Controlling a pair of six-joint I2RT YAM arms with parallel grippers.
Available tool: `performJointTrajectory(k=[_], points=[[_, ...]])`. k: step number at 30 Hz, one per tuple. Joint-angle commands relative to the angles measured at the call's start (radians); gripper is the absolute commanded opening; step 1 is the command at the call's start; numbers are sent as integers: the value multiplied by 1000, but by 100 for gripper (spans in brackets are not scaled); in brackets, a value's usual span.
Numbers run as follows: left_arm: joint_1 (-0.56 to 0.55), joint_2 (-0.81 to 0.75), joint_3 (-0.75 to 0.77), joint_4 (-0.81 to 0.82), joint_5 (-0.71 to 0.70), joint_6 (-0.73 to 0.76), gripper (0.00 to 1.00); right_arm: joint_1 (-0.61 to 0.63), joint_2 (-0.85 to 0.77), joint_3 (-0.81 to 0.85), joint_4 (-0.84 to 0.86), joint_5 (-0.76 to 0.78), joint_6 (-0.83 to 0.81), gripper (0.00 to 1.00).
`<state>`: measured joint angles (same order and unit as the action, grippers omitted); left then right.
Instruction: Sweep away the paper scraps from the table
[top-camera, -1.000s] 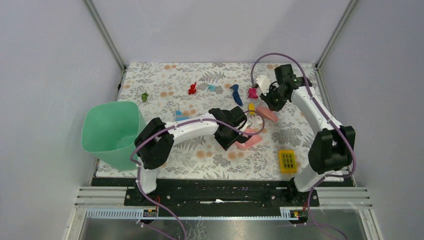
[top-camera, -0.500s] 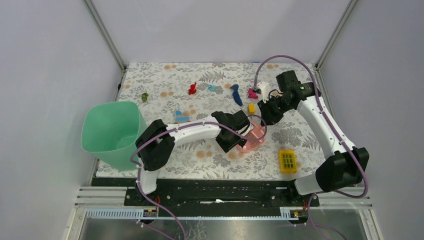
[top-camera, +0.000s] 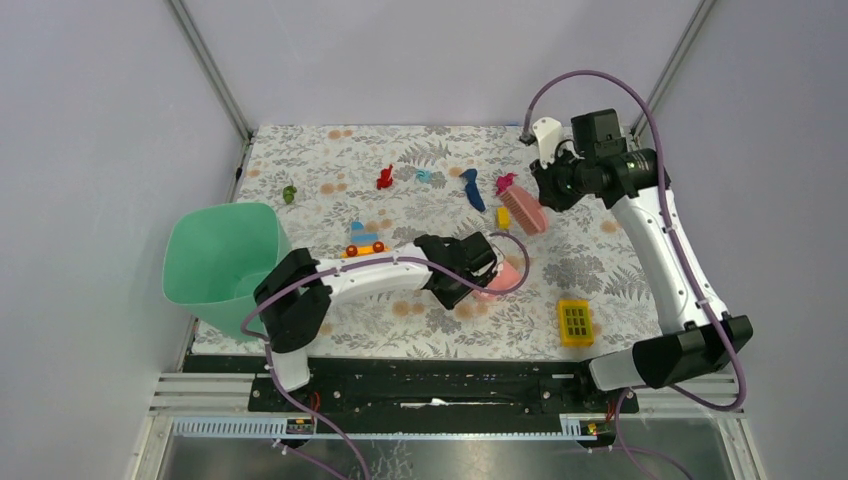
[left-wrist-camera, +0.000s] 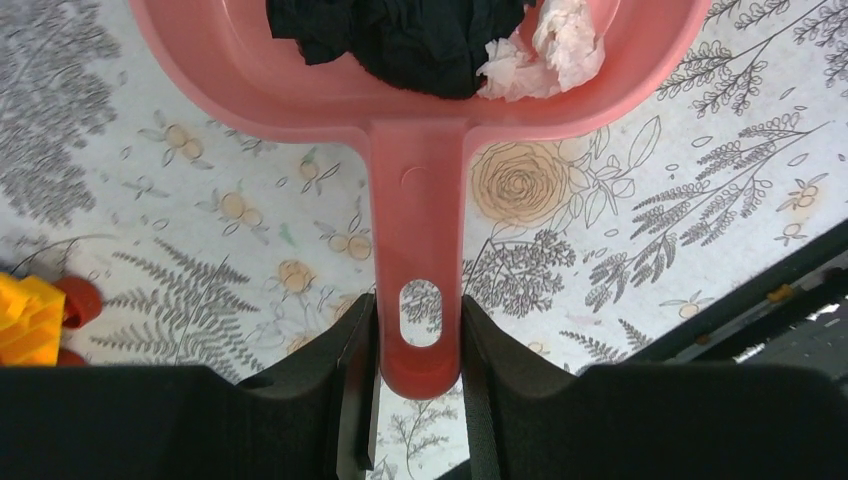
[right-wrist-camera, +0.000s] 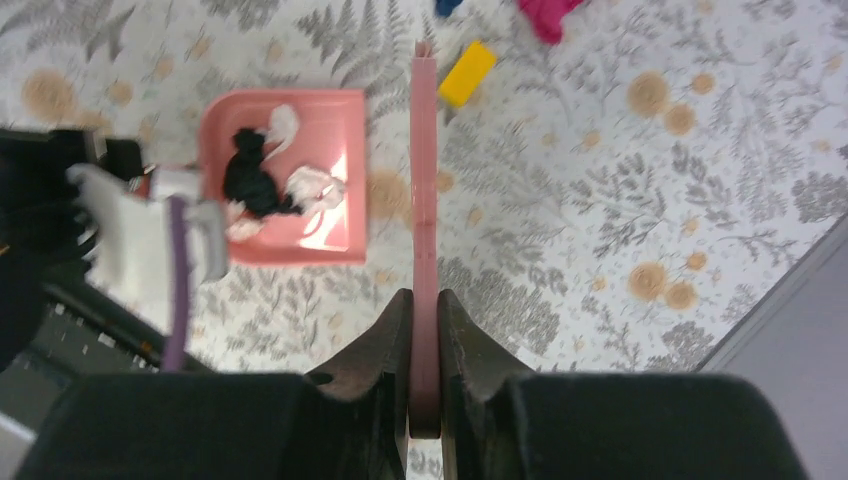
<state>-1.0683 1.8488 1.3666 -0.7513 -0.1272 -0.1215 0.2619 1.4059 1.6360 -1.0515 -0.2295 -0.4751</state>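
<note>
My left gripper (top-camera: 476, 268) is shut on the handle of the pink dustpan (top-camera: 502, 279), which lies on the leaf-print table (top-camera: 330, 155). In the left wrist view my gripper (left-wrist-camera: 420, 340) clamps the handle (left-wrist-camera: 420, 240); the pan holds a black scrap (left-wrist-camera: 400, 35) and white scraps (left-wrist-camera: 555, 45). My right gripper (top-camera: 548, 188) is shut on the pink brush (top-camera: 522, 210), held above the table beside the magenta scrap (top-camera: 506, 183). The right wrist view shows my gripper (right-wrist-camera: 424, 330) on the brush (right-wrist-camera: 424, 180). Navy (top-camera: 471, 188), teal (top-camera: 424, 176), red (top-camera: 384, 178) and green (top-camera: 289, 193) scraps lie at the back.
A green bin (top-camera: 222, 265) stands at the table's left edge. A yellow block with a grid of holes (top-camera: 575, 322) lies front right. A small yellow block (top-camera: 503, 216) lies near the brush. A blue and orange toy (top-camera: 360, 240) sits beside my left arm.
My right arm rose, carrying the brush higher above the table. My left gripper kept hold of the dustpan and shifted slightly.
</note>
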Motion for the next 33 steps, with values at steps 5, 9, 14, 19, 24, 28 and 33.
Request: performJointTrajectory(k=[5, 9, 14, 19, 24, 28, 33], points=[[20, -120, 29, -101, -45, -120, 0, 24, 173, 80, 343, 47, 123, 0], [38, -127, 22, -140, -51, -146, 0, 56, 311, 188, 404, 151, 99, 0], [77, -124, -6, -149, -41, -165, 0, 98, 496, 369, 404, 216, 20, 0], [112, -111, -13, -149, -26, -164, 0, 161, 653, 432, 462, 352, -114, 0], [136, -71, 30, -161, -22, -138, 0, 193, 754, 421, 498, 427, -160, 0], [165, -15, 68, -174, -10, -103, 0, 205, 761, 388, 450, 369, -128, 0], [189, 50, 113, -186, 15, -77, 0, 225, 660, 252, 398, 271, -92, 0]])
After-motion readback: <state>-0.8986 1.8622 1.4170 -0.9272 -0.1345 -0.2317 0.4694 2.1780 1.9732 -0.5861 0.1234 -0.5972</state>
